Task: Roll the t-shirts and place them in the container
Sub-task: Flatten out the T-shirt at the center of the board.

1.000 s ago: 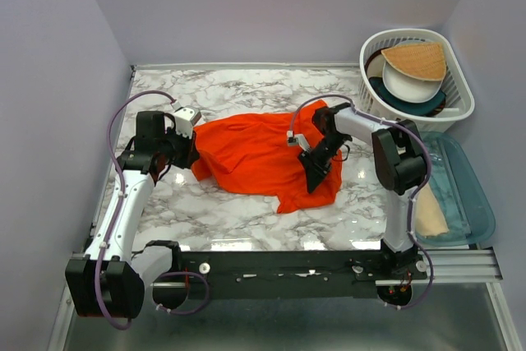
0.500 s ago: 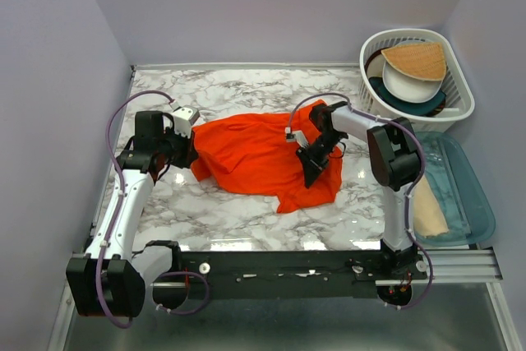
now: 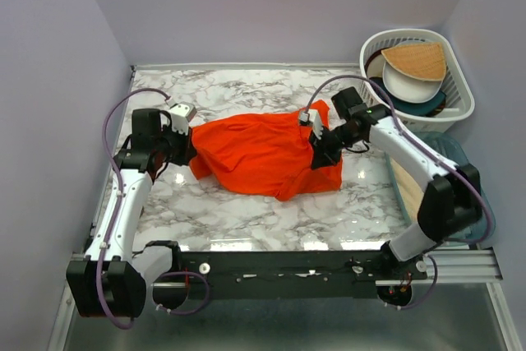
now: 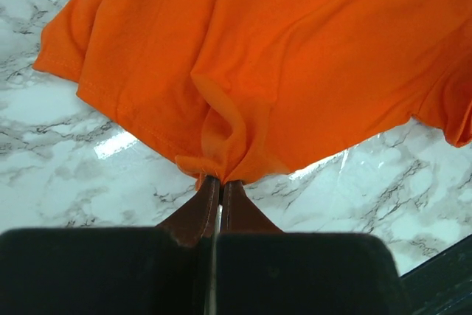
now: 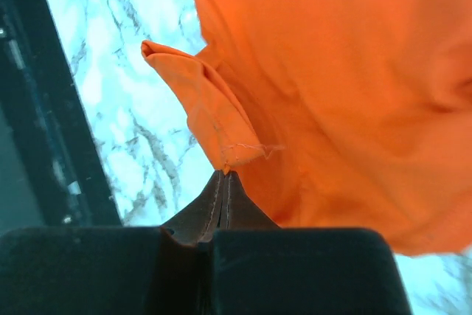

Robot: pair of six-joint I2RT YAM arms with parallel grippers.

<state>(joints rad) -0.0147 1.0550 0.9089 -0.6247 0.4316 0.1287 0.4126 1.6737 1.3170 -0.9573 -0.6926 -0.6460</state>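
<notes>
A plain orange-red t-shirt (image 3: 263, 154) lies crumpled across the middle of the marble table (image 3: 238, 219). My left gripper (image 3: 186, 147) is at the shirt's left edge, shut on a pinch of its hem (image 4: 214, 164). My right gripper (image 3: 320, 144) is at the shirt's right side, shut on a corner of the fabric (image 5: 232, 160), which hangs lifted off the table. The shirt (image 4: 295, 57) fills most of the left wrist view and the shirt (image 5: 346, 86) fills most of the right wrist view.
A white basket (image 3: 460, 88) with plates and a woven mat stands at the back right. A teal tray (image 3: 477, 203) with a beige cloth lies at the right edge. Grey walls close the left and back sides.
My right arm has swung out to the right and back, pulling the shirt's lower right corner up and slightly back. The left gripper has barely moved.
</notes>
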